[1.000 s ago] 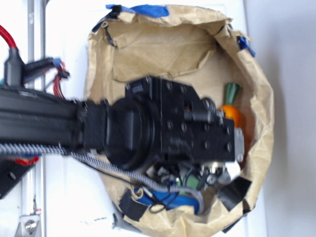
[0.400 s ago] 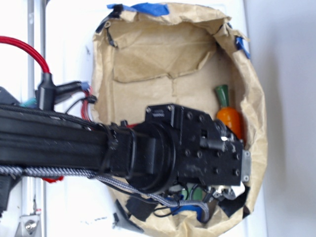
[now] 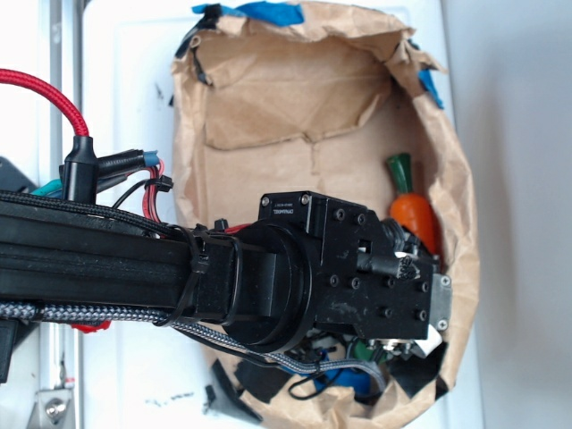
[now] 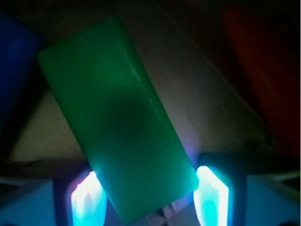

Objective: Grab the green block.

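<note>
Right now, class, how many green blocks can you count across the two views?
1. The green block lies tilted between the gripper fingers in the wrist view, blue object on its left, carrot on its right. The arm hides most of it in the exterior view.

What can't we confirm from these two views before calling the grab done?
- Exterior view: the flat green rectangular block is mostly hidden beneath the black gripper housing.
- Wrist view: the block lies between the glowing jaws, but contact is unclear; glare and darkness blur the edges.
- Wrist view: the blue rounded object and orange toy carrot are cut off by the frame and dim.
</note>
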Robot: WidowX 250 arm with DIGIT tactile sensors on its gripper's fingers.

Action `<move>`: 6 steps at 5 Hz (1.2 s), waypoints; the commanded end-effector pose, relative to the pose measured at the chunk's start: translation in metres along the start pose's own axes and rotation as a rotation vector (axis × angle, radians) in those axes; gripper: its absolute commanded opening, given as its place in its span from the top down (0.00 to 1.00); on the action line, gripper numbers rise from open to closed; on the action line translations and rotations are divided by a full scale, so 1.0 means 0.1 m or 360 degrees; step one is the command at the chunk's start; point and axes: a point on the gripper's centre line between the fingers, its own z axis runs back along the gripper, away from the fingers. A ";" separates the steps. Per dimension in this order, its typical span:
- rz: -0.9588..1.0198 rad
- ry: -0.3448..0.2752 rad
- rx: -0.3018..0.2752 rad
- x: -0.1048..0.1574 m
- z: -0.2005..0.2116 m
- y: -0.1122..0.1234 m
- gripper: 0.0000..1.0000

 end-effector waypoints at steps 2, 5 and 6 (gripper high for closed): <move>0.0283 -0.0126 0.0087 -0.21 0.48 0.22 1.00; 0.0626 -0.0059 0.0183 -0.85 0.91 0.28 1.00; 0.0774 -0.0039 0.0226 -1.03 1.03 0.21 1.00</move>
